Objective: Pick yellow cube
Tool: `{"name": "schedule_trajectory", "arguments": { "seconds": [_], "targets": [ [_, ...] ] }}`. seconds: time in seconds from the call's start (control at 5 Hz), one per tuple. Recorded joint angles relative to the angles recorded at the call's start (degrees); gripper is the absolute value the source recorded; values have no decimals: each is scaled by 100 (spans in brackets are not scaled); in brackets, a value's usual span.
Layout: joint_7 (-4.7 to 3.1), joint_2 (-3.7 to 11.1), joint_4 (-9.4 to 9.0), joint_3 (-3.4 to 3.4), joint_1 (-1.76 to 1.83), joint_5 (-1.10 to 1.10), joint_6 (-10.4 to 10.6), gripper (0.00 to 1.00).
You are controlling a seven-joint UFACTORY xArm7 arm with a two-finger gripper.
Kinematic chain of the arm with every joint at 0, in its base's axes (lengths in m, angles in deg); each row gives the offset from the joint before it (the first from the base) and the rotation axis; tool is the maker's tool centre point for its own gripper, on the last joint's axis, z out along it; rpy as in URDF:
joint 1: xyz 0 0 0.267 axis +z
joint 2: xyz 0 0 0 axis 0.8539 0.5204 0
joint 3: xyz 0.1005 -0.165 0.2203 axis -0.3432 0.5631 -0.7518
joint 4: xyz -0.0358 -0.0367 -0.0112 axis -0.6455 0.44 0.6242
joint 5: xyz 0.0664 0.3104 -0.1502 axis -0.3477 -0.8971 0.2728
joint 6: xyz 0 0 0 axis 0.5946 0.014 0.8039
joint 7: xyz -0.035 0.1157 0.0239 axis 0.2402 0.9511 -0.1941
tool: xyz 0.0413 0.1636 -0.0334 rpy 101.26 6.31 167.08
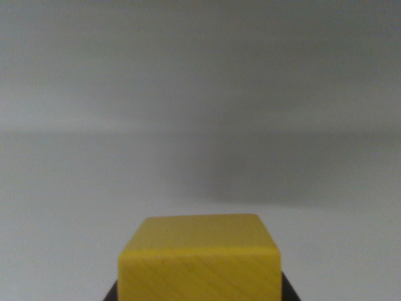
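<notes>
A yellow wooden cube [199, 257] fills the bottom centre of the wrist view, very close to the camera, with its top face and near face showing. Dark finger tips [111, 293] peek out at both lower sides of the cube and lie flush against it. My gripper [199, 293] is shut on the yellow cube, one finger on each side. The rest of the fingers and the cube's underside fall outside the picture.
A plain pale grey surface [125, 125] stretches behind the cube. A soft dark shadow [282, 169] lies across it at mid-right. Nothing else is in view.
</notes>
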Motion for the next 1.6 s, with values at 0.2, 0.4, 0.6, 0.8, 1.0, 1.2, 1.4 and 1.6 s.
{"name": "schedule_trajectory", "arguments": {
  "seconds": [0.2, 0.4, 0.6, 0.8, 1.0, 1.2, 1.4, 1.6],
  "targets": [
    [0, 0, 0, 0, 0, 0, 0, 100],
    [0, -50, 186, 2, 0, 2, -236, 100],
    [0, -50, 186, 2, 0, 2, -236, 100],
    [1, -102, 383, 3, -1, 5, -485, 100],
    [1, -102, 383, 3, -1, 5, -485, 100],
    [1, -157, 588, 5, -1, 7, -745, 100],
    [1, -157, 588, 5, -1, 7, -745, 100],
    [2, -213, 798, 7, -1, 10, -1010, 100]
  ]
}}
